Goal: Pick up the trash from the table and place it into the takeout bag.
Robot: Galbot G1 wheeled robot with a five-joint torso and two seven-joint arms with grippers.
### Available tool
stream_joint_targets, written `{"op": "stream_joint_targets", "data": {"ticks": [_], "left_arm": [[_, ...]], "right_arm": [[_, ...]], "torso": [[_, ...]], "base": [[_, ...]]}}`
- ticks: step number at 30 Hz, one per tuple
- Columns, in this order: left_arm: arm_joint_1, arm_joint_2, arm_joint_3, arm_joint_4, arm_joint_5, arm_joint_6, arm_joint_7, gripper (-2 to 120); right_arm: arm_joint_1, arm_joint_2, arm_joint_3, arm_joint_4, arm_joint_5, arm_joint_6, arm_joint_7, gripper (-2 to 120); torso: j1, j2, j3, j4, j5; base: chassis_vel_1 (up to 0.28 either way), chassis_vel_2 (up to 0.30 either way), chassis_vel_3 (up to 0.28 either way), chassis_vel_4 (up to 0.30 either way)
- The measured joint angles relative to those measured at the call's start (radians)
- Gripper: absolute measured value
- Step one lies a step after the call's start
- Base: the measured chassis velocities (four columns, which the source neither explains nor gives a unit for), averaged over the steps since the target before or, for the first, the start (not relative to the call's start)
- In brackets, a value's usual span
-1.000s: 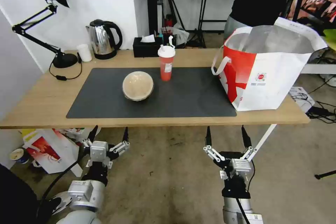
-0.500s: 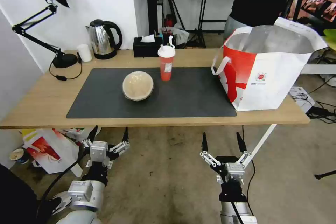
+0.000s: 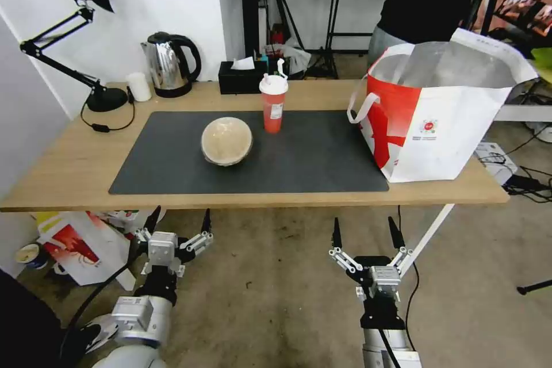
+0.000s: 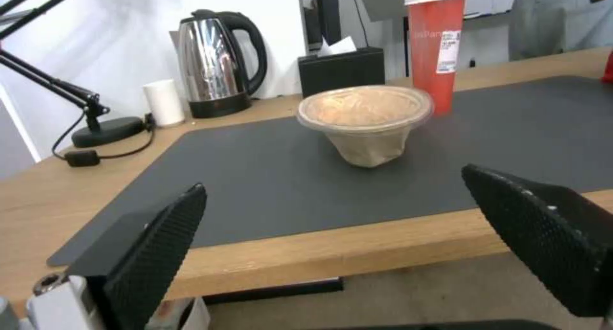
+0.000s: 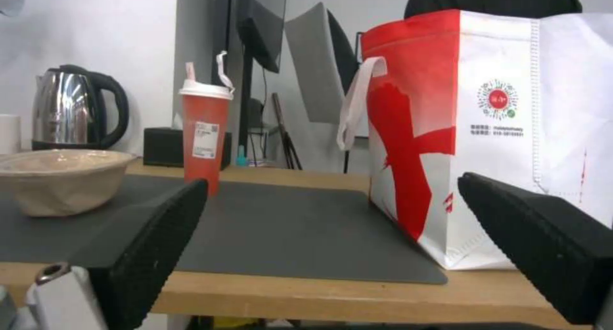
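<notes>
A round tan lidded bowl [image 3: 226, 141] [image 4: 365, 121] [image 5: 57, 179] rests on the dark grey mat [image 3: 253, 152] of the light-wood table [image 3: 69, 172]. Behind it stands a tall red cup [image 3: 273, 103] [image 4: 437, 42] [image 5: 206, 133] with white lid and straw. At the table's right end the white takeout bag [image 3: 443, 115] [image 5: 511, 129] with a red side panel stands open, foil lining showing. My left gripper [image 3: 178, 222] and right gripper [image 3: 364, 234] both are held open in front of the table's front edge, holding nothing.
Along the back of the table stand a black desk lamp [image 3: 86, 40], a small white cup [image 3: 138, 87], a steel kettle [image 3: 168, 64] and a black tissue box [image 3: 241, 77]. A smaller red-and-white bag [image 3: 80, 247] lies on the floor under the table's left. A person stands behind the takeout bag.
My right gripper has dropped slightly lower and a little to the left in front of the table edge. The left gripper and the things on the table have not moved.
</notes>
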Motion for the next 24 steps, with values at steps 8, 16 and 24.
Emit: {"op": "stream_joint_targets", "data": {"ticks": [8,16,24], "left_arm": [[0.0,0.0,0.0,0.0,0.0,0.0,0.0,100],[0.0,0.0,0.0,0.0,0.0,0.0,0.0,100],[0.0,0.0,0.0,0.0,0.0,0.0,0.0,100]], "right_arm": [[0.006,0.003,0.003,-0.006,0.0,0.0,0.0,100],[0.0,0.001,0.006,0.008,0.006,0.0,0.0,100],[0.005,-0.037,0.067,0.18,0.072,-0.019,-0.036,100]], "torso": [[0.0,0.0,0.0,0.0,0.0],[0.0,0.0,0.0,-0.0001,0.0001],[0.0,0.0,0.0,-0.0001,0.0001]], "base": [[0.0,0.0,0.0,0.0],[0.0,0.0,0.0,0.0],[0.0,0.0,0.0,0.0]]}}
